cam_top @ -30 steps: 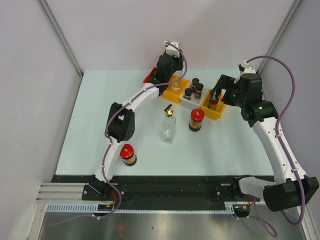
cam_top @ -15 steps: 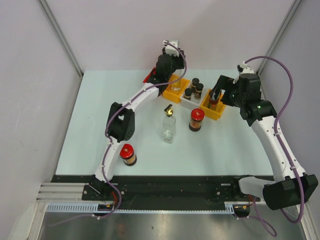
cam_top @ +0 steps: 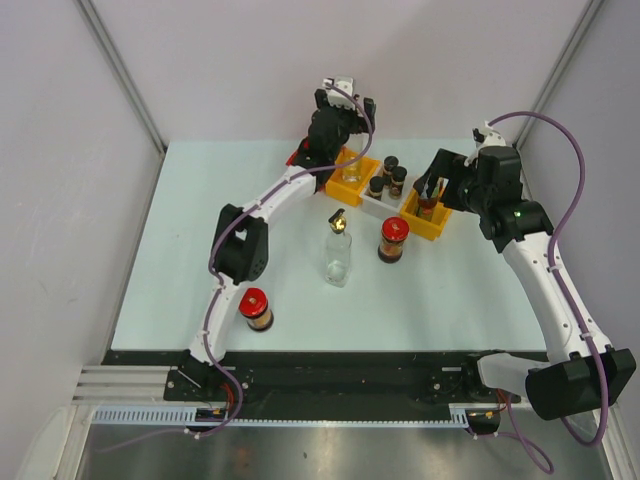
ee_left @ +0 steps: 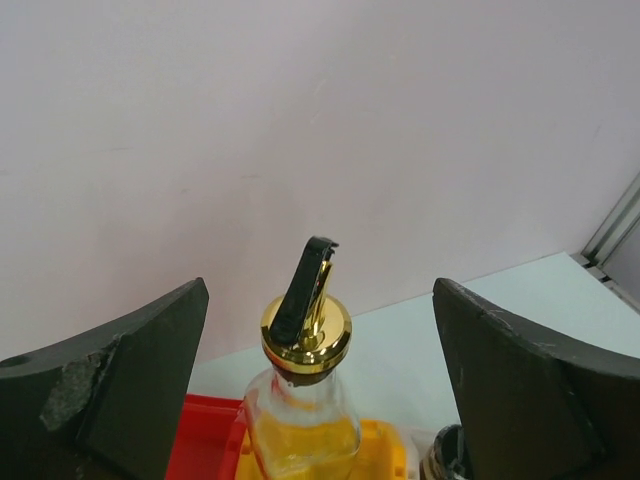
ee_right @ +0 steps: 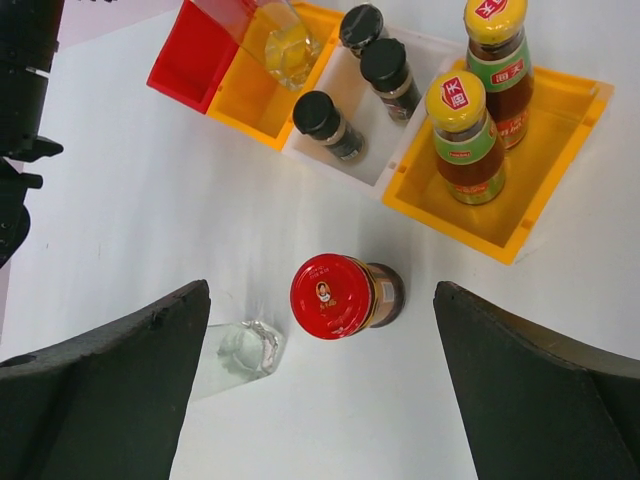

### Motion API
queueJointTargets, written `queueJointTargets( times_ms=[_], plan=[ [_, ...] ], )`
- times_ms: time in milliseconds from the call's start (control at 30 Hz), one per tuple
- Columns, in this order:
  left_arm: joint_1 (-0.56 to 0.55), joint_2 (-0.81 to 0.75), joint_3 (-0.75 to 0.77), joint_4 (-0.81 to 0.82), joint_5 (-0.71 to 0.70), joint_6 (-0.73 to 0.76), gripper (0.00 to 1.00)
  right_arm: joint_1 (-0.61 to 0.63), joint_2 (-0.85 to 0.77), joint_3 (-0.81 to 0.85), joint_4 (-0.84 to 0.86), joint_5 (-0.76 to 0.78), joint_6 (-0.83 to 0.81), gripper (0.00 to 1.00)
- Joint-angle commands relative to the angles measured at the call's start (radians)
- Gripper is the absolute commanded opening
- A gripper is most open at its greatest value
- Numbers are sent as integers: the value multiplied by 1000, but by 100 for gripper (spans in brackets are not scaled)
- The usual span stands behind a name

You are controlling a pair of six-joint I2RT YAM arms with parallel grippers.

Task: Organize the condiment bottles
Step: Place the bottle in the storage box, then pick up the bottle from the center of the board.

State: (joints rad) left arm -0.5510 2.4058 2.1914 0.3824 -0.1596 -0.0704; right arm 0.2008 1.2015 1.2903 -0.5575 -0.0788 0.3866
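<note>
Pale grey walls (cam_top: pixel 230 60) are enclosing a light table (cam_top: pixel 170 260), and a row of plastic bins is sitting along its far side. The left gripper (ee_left: pixel 318 300) is hovering at the far end of that row with its fingers (ee_left: pixel 130 390) spread wide. They are flanking, without touching, the gold spout of a tall clear glass bottle (ee_left: pixel 305 425), which is standing upright in the left orange bin (ee_right: pixel 262 105). A red bin (ee_right: pixel 190 55) is lying just beside that bin on its outer side.

Next along, a white bin (ee_right: pixel 372 125) is holding three black-capped shakers (ee_right: pixel 322 115). The right orange bin (ee_right: pixel 520 195) is holding two yellow-capped sauce bottles (ee_right: pixel 458 105) with green labels, side by side.

The right gripper (ee_right: pixel 320 300) is hanging above the table in front of the bins, its fingers (ee_right: pixel 540 390) also wide apart and gripping nothing. Below it a red-lidded jar (ee_right: pixel 335 297) is standing on the bare table. A second clear glass bottle (cam_top: pixel 338 250) with a gold spout is standing just to the jar's left, apart from it. Another red-lidded jar (cam_top: pixel 256 308) is standing alone near the front edge, close to the left arm's lower links and well apart from the bins.
</note>
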Motion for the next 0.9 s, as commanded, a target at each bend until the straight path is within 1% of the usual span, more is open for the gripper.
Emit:
queueJointTargets(
  times_ms=[0,67,167,200,267,300,367,433,467,533,567,667,733,767,800,867],
  plan=[
    [-4,-145,-34,18,-17,56,100,-4,-17,4,11,22,28,100],
    [-4,-204,-56,0,-12,69,100,-6,-20,4,-2,33,34,100],
    [-4,-282,-137,15,-6,69,100,-4,-25,4,-16,37,37,100],
    [-4,-337,-183,21,6,69,100,-6,-29,4,-18,43,37,100],
    [-4,-384,-211,9,21,69,100,-4,-34,4,-27,45,32,100],
    [-4,-430,-225,-5,37,69,100,-6,-37,4,-28,45,31,100],
    [-4,-474,-234,-78,43,61,100,-5,-43,4,-42,45,26,100],
    [-4,-568,-291,-135,49,32,100,-6,-49,4,-62,51,26,100],
    [-4,-708,-432,-108,67,-17,100,-5,-63,4,-80,57,23,100],
    [-6,-795,-549,-118,78,-63,100,-6,-71,4,-93,66,20,100],
    [-7,-866,-567,-185,94,-95,100,-5,-74,4,-100,68,17,100],
    [-7,-976,-619,-345,135,-137,100,-4,-79,3,-122,74,14,100],
    [-9,-1028,-680,-428,150,-152,100,-4,-77,1,-134,76,11,99],
    [-10,-1050,-703,-445,191,-154,100,-4,-79,1,-136,77,11,100],
    [-12,-1094,-747,-462,209,-157,100,-3,-80,0,-142,79,9,100],
    [-15,-1132,-795,-499,230,-160,99,-4,-83,-6,-150,79,14,100]
  ],
)
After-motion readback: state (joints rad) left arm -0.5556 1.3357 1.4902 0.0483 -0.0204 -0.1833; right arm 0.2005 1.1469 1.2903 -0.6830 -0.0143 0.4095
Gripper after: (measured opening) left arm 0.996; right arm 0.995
